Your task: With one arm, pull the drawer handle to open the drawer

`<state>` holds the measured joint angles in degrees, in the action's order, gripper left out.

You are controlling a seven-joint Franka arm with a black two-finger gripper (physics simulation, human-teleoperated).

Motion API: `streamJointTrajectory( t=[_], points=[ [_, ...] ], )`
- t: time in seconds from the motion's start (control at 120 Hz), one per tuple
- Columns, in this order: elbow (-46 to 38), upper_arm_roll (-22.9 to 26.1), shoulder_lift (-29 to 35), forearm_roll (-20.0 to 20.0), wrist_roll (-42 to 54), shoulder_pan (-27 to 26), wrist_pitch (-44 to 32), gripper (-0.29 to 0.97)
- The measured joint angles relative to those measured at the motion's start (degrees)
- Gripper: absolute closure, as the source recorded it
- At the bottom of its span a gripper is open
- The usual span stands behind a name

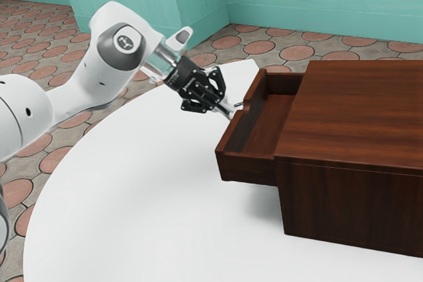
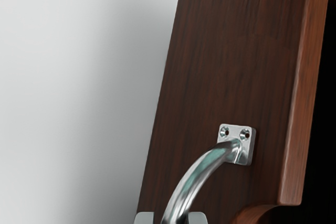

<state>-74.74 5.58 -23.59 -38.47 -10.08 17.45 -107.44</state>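
While the drawer stood partly out of the cabinet, with its inside open from above, the gripper was at the handle on the drawer front. That front faced the exterior view's left. The arm reached in from that side, low over the white table, with the hand pointed at the front.

Claw: narrow. In the wrist view the curved metal bar of the handle ran down from its screwed mounting plate and passed between two grey fingertips. One fingertip sat on each side, and both appeared to press against the bar. I read this as the claw closed on the handle, with nothing else held.

Step, as judged: the grasp was made and the pull was in hand. The drawer was part open, but its rear portion lay under the cabinet top, so travel remained.

Next move, as judged: it called for a straight pull along the drawer's own line, away from the cabinet and toward the exterior view's left. The hand would need to stay level and the grip firm so the rounded bar did not slip out. Sideways drift could bind the drawer in its opening.
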Motion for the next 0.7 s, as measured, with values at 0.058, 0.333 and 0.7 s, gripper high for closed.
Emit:
streamJointTrajectory(
  t=[0.058, 0.333, 0.7],
  points=[
    [-0.1, 0.0, 0.1, 0.0, 0.1, 0.4, 0.0, 0.72],
    [-0.9, 0.0, 0.3, -0.1, 0.6, 2.0, 0.0, 0.68],
    [-4.8, -2.6, 9.0, -0.1, 1.3, 3.7, 1.7, 0.51]
  ],
)
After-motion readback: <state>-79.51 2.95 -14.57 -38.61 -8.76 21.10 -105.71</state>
